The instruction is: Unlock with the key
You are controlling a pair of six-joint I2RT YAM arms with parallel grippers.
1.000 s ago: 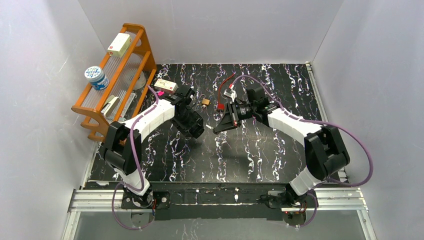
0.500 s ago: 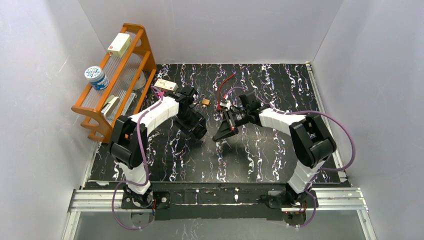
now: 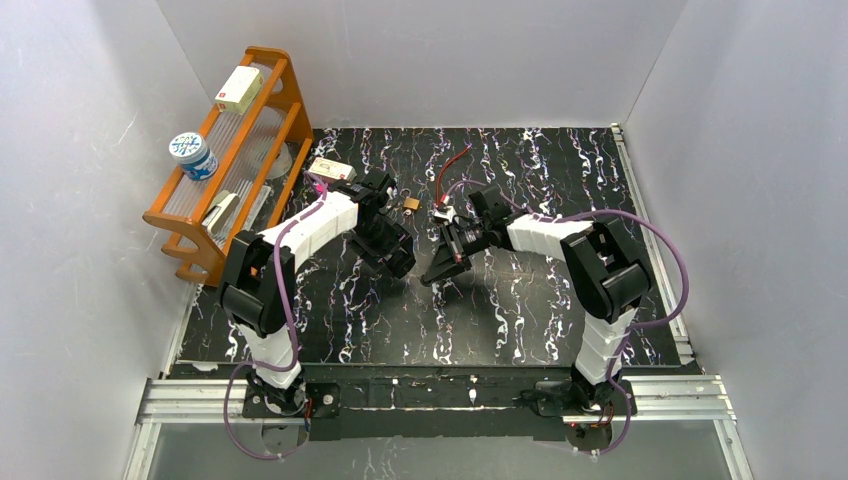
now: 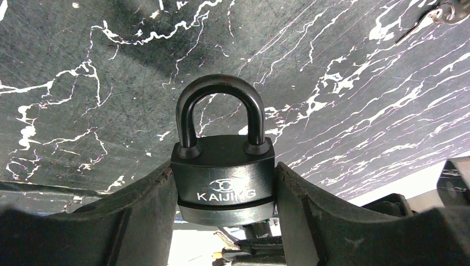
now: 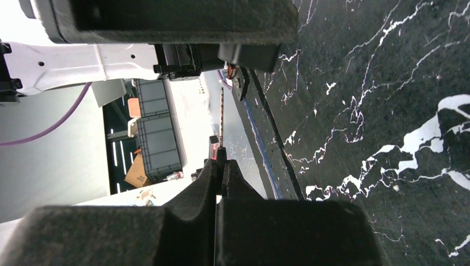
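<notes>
My left gripper [image 3: 396, 256] is shut on a black padlock [image 4: 224, 173] marked KAIJING. It grips the body from both sides, and the shackle [image 4: 219, 111] is closed. My right gripper [image 3: 434, 272] is shut on a thin key [image 5: 221, 119] seen edge-on. The key sticks out past the fingertips [image 5: 213, 172] toward the left gripper [image 5: 166, 22]. In the left wrist view the right gripper's tips [image 4: 260, 244] sit just under the padlock's bottom. I cannot tell whether the key touches the keyhole.
A small brass padlock [image 3: 411, 204] and a red cord with tags [image 3: 447, 185] lie behind the grippers. Loose keys [image 4: 438, 14] lie nearby on the black marbled mat [image 3: 520, 300]. An orange rack [image 3: 270, 120] with boxes and a tub stands at the left wall.
My right arm has lowered its gripper and turned it a little. My left arm has hardly moved, still holding the padlock.
</notes>
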